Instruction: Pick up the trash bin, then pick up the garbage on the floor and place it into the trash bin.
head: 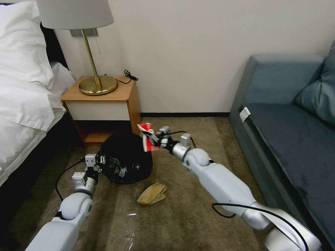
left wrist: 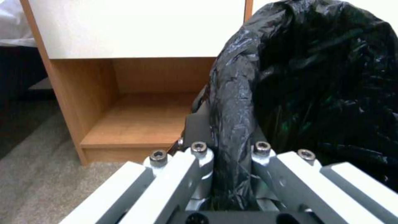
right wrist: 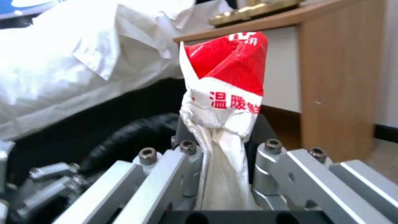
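Left hand [left wrist: 230, 174]: clamped on the trash bin [head: 125, 162] rim, beside the nightstand [head: 103, 108]. Right hand [right wrist: 224, 161]: pinched a red-white snack packet [right wrist: 224, 93] above the bin's edge. Paper bag [head: 152, 194]: on the floor [head: 181, 223].

From my left wrist camera I see the left gripper [left wrist: 232, 174], its jaws clamped tight on the rolled rim of the round trash bin lined with crinkly black plastic bag [left wrist: 315, 87], which fills the frame from twelve to four o'clock. At ten o'clock stands the wooden nightstand with a white drawer front [left wrist: 124, 93], on tan carpet floor [left wrist: 37, 186].
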You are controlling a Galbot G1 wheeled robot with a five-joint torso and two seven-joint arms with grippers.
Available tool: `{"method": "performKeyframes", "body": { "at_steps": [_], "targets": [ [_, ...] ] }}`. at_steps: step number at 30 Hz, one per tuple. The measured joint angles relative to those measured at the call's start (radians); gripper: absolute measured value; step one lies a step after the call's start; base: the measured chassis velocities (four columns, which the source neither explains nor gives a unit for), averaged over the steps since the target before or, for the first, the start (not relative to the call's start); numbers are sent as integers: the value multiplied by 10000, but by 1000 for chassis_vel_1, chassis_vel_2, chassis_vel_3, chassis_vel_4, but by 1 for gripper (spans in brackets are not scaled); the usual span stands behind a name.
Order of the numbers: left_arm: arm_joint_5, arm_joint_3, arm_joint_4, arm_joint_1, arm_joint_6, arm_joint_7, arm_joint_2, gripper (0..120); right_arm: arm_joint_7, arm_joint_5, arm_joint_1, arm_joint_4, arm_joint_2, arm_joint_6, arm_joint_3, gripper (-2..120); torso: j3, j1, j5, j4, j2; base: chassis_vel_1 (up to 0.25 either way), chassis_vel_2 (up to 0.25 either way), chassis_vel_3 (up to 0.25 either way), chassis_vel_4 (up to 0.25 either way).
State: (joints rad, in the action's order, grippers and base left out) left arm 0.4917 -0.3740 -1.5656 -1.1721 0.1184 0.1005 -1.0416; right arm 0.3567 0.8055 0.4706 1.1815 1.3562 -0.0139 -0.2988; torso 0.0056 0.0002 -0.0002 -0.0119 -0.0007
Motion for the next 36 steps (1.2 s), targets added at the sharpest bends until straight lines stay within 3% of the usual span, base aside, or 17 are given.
{"method": "performKeyframes", "body": {
  "at_steps": [14, 21, 24, 28, 29, 36],
  "targets": [
    [5, -34, 2, 69, -25, 74, -88, 4, -734, -826, 463, -148, 613, -369, -863, 13, -1, 0, 1, -2, 1, 0, 0, 0, 0],
    [-56, -66, 66, -2, -35, 89, -211, 4, -744, -918, 652, -7, 562, -388, -920, 42, 0, 0, 1, -2, 1, 0, 0, 0, 0],
    [-69, -66, 66, -2, -34, 92, -237, 4, -745, -908, 658, 47, 542, -376, -935, 48, -1, 0, 2, -2, 1, 0, 0, 0, 0],
    [-116, 3, 66, 70, -35, 184, -273, 4, -719, -890, 723, 221, 474, -317, -983, 69, 0, 0, 2, -2, 1, 0, 0, 0, 0],
    [-116, 3, 66, 70, -35, 184, -273, 4, -719, -890, 723, 221, 474, -317, -983, 69, 0, 0, 2, -2, 1, 0, 0, 0, 0],
    [-173, 25, 66, 89, -53, 245, -296, 4, -173, -601, 854, 811, 233, 286, -1028, 93, -1, 0, 3, -2, 1, 0, 0, 0, 0]
  ]
}}
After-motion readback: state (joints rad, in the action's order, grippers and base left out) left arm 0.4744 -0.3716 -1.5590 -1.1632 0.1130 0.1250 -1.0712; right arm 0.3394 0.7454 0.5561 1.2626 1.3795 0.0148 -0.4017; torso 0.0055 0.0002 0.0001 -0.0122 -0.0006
